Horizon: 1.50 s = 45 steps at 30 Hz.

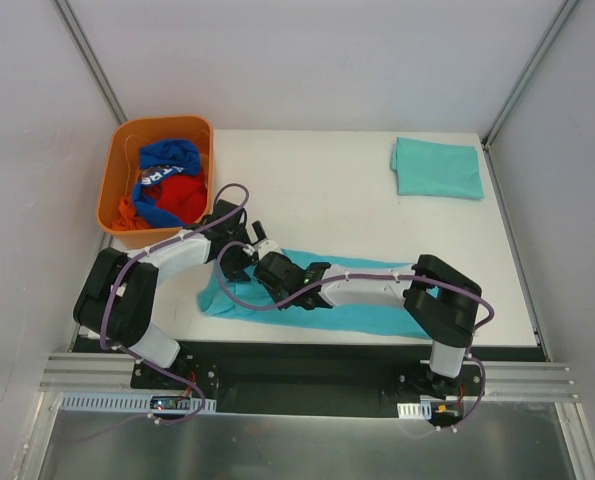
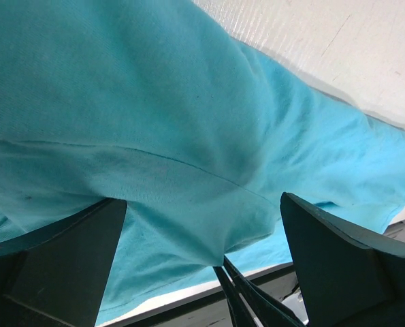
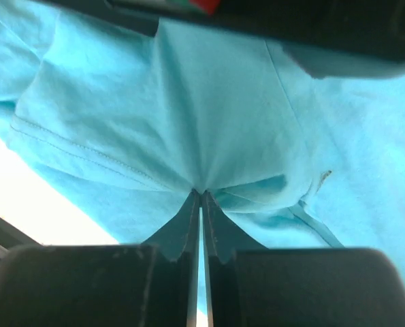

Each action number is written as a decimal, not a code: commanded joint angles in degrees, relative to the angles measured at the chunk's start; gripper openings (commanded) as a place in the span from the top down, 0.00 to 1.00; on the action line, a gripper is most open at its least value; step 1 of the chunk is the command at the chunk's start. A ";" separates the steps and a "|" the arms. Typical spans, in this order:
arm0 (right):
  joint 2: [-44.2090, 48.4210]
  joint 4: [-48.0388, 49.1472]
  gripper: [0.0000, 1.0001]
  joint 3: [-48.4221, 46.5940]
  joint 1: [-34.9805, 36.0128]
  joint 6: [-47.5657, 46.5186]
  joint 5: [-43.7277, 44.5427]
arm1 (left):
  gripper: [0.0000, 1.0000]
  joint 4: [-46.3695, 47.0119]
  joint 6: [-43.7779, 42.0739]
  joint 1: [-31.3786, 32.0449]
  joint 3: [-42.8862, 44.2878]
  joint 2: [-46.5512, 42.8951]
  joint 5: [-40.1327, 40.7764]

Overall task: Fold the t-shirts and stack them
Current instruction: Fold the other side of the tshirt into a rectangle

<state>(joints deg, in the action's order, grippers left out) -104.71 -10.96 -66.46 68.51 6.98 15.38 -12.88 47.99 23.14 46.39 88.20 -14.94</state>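
White-shelled arms (image 1: 367, 290) with black joints, looping purple cables (image 1: 233, 186), dark wedge-shaped jaws.

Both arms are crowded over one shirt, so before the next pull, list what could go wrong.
1. The right gripper pinches only a small tuck of the shirt; thin fabric may slip out when pulled.
2. The left gripper, jaws open, sits right beside it; the arms could bump.
3. The shirt lies near the front edge of the table and might slide off.
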 commanded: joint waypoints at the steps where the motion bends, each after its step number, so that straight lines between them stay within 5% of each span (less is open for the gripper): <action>1: 3.63 -3.89 0.96 1.06 0.39 -0.39 -1.31 | 0.01 -0.56 -0.44 -0.46 -0.34 2.32 2.37; 41: 10.93 -12.77 0.95 7.48 0.48 -0.83 -5.27 | 0.01 -5.48 -8.96 -1.34 0.54 -0.23 1.23; 45: 11.71 -13.39 0.61 7.04 0.40 -0.39 -5.00 | 0.01 -5.57 -10.10 -0.55 0.89 -1.72 -0.18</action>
<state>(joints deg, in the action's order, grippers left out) -96.27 -21.87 -59.31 68.58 6.11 10.20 -14.44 41.67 22.41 46.63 87.96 -16.05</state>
